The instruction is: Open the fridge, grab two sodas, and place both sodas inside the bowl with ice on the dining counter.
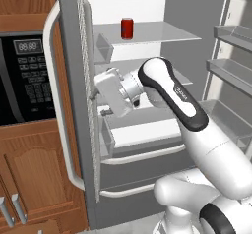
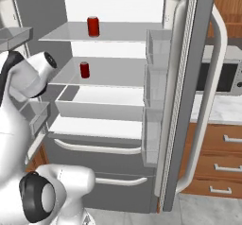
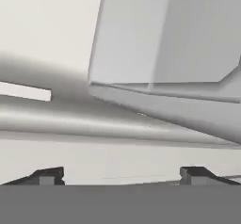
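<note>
Claw (image 3: pixel 121 173) spread wide and empty, low by my fridge's (image 2: pixel 182 54) left door. Two sodas wait on upper shelves (image 2: pixel 93 26) (image 2: pixel 84 70); I should rise and square up before closing.

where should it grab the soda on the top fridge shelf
Grip the upper soda around its red middle, coming straight in from the open front of the fridge. It stands upright near the shelf's front edge, with bare shelf on both sides for the fingers.

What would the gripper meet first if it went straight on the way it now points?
Probably the left fridge door: the open gripper faces its pale inner wall and door bins, not the sodas. Depth is unclear.
</note>
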Controlling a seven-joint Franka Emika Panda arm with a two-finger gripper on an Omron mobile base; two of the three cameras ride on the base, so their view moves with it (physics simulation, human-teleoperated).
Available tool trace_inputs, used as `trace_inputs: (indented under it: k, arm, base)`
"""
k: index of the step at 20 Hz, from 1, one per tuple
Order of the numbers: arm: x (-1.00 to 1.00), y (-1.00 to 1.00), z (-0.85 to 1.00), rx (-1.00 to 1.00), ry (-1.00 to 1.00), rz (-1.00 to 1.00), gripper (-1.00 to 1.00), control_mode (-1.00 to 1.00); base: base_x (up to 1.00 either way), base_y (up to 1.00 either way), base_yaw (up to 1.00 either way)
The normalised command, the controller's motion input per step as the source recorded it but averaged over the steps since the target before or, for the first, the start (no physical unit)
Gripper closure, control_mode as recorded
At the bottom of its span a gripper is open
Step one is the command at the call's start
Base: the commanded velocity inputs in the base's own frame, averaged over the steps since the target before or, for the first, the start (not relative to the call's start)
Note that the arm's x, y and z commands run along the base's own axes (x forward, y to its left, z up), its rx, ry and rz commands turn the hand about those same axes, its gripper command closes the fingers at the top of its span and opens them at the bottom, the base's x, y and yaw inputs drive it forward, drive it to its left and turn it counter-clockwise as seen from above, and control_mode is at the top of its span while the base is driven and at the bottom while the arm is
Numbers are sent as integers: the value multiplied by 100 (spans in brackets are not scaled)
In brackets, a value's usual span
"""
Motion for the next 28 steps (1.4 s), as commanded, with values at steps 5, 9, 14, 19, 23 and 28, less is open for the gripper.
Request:
trace_inputs:
  k: [5,9,14,19,23,28]
  arm:
    - [-62,-68,3,-30,-20,-1,-100,-100]
    - [-60,-89,0,-26,-16,-5,-100,-100]
    - [-51,-91,-1,-26,-13,-11,-100,-100]
    - [-43,-85,-5,-25,-11,-15,-100,-100]
    - [-38,-68,-23,-22,-6,-16,-100,-100]
    - [-39,-58,-35,-20,-4,-19,-100,-100]
  base:
    - [0,0,0]
    - [0,0,0]
    - [0,0,0]
    - [0,0,0]
    - [0,0,0]
    - [0,0,0]
